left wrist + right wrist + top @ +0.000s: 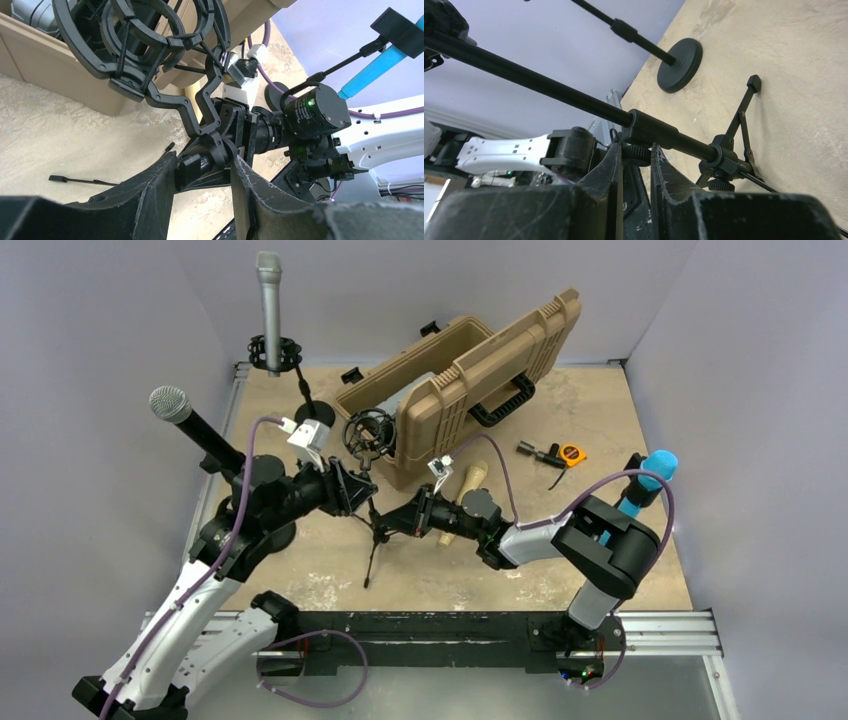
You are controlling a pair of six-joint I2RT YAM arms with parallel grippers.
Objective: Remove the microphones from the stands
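A black tripod stand [374, 552] stands mid-table; its round shock mount [367, 433] holds no microphone, as the left wrist view [125, 45] also shows. My left gripper [362, 502] is shut on the stand's swivel joint [202, 162] just below the mount. My right gripper [398, 523] is shut on the small knurled knob [636, 152] under the pole collar [651, 131]. Three other microphones stay on stands: silver [270, 295] at the back left, black with a grey grille [190, 420] at the left, blue [652, 475] at the right.
An open tan hard case [470, 390] stands just behind the shock mount, with something grey inside. A yellow tape measure [572, 453], a black tool [540, 452] and a gold-tan microphone [462, 490] lie to the right. A round stand base [681, 57] sits near the tripod legs.
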